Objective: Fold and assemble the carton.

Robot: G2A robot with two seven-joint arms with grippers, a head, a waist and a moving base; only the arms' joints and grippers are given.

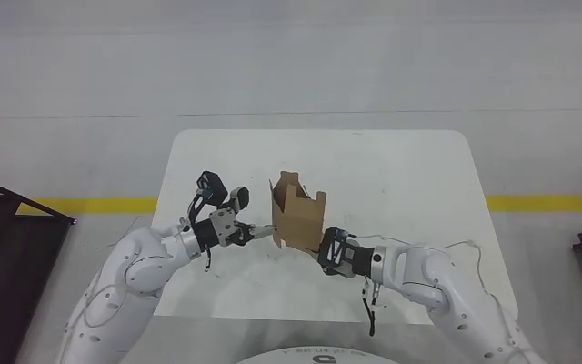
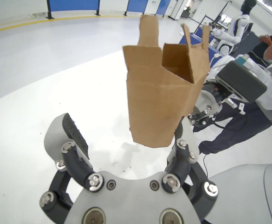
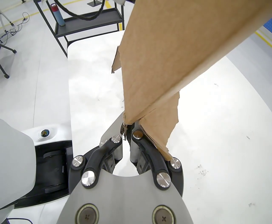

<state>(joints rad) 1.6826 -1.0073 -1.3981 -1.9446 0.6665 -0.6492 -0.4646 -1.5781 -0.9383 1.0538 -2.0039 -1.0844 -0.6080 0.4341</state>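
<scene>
A brown carton (image 1: 298,218) is held upright just above the white table (image 1: 409,173), its top flaps standing open. My right gripper (image 1: 321,247) is at its lower corner on the robot's side, shut on the cardboard edge; in the right wrist view the fingers (image 3: 136,135) pinch that corner of the carton (image 3: 170,53). My left gripper (image 1: 264,231) is on the opposite side, open. In the left wrist view the left gripper (image 2: 125,122) spans the carton's (image 2: 159,95) bottom flap, one finger pad (image 2: 76,135) well apart from it and the other beside it. The right gripper (image 2: 201,114) shows behind the carton.
A black metal rack (image 3: 89,23) carrying a bottle (image 3: 59,14) stands off one end of the table, its corner (image 1: 23,214) also seen from above. A yellow line (image 1: 536,202) runs across the floor. The table's rounded front edge lies close under both arms.
</scene>
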